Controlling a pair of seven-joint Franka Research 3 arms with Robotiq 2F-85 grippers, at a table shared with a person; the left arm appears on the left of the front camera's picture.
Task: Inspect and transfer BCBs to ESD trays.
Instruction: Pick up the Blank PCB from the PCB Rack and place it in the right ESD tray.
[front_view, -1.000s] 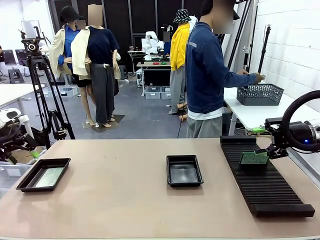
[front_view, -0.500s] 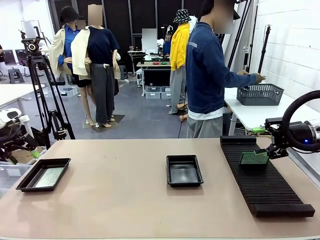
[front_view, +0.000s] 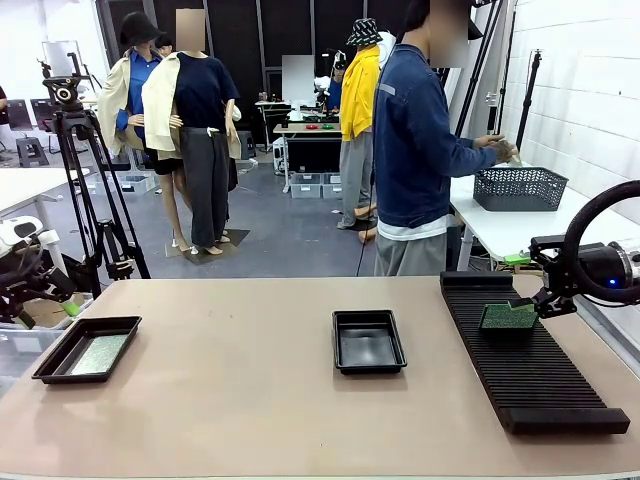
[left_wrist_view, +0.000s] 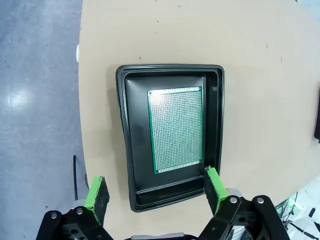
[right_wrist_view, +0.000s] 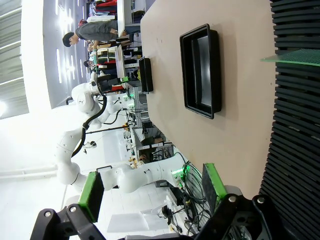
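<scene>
left gripper (left_wrist_view: 154, 182) spread, near thin green circuit board (left_wrist_view: 177, 130) in left glossy black tray (left_wrist_view: 122, 125) | right gripper (right_wrist_view: 151, 179) spread, beside right black ribbed rack (right_wrist_view: 295, 125)

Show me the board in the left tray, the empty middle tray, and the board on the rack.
Left board (left_wrist_view: 177, 131): left wrist view, centre of its green face.
Middle tray (front_view: 368, 347): front view, its bare floor.
Right board (front_view: 508, 317): front view, centre of its face.

My front camera sits on my side of the table (front_view: 250, 420) and looks across it at the person (front_view: 415, 150). My left wrist camera looks straight down, close over the left tray (left_wrist_view: 170, 68). My right wrist camera, rolled sideways, looks low over the rack (right_wrist_view: 295, 150) toward the middle tray (right_wrist_view: 215, 75). The front view shares both trays.
</scene>
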